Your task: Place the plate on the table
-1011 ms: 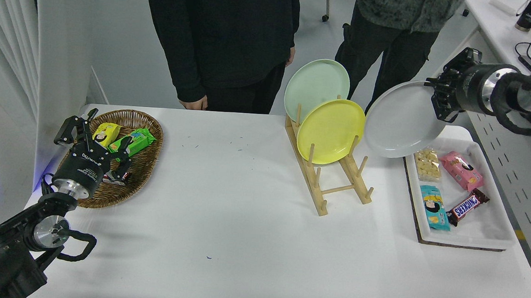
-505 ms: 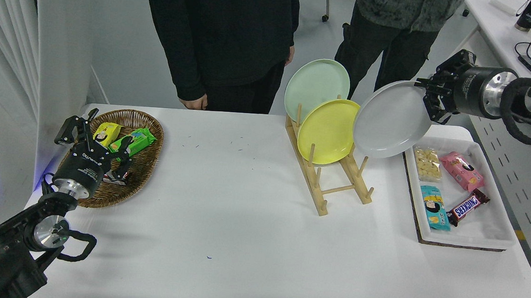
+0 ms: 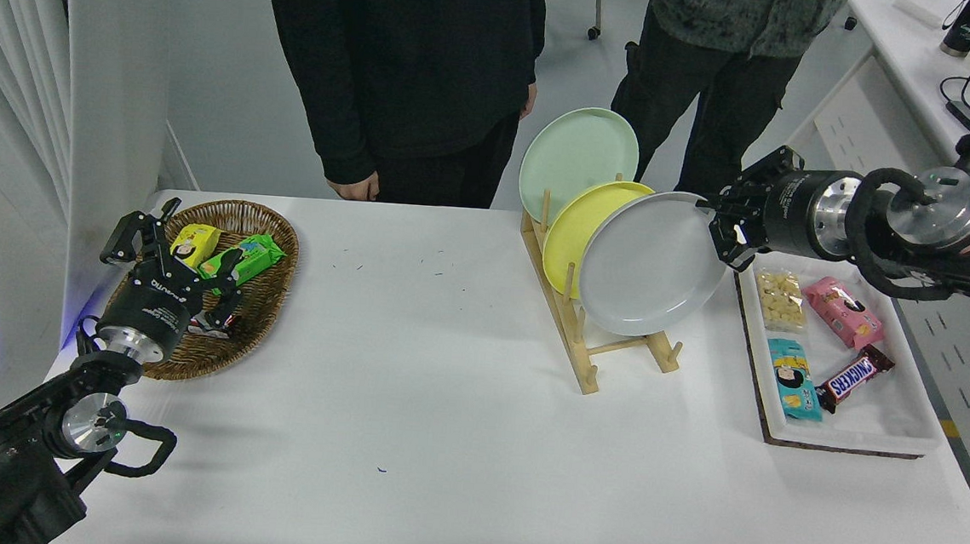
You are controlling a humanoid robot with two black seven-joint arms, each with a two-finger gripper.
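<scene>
The light-grey plate (image 3: 649, 265) hangs tilted in the air over the front of the wooden plate rack (image 3: 595, 339), just in front of the yellow plate (image 3: 569, 231). My right gripper (image 3: 720, 229) is shut on the grey plate's upper right rim and comes in from the right edge. The white table (image 3: 439, 439) lies below. My left gripper (image 3: 139, 235) is parked at the lower left over the wicker basket, open and empty.
A pale green plate (image 3: 574, 154) stands at the back of the rack. A wicker basket (image 3: 265, 308) holds snack packs at the left. A white tray (image 3: 884, 424) with snacks sits at the right. Two people stand at the far side.
My right gripper has carried the grey plate left and down, from above the tray's corner to over the rack's front. The left arm has not moved.
</scene>
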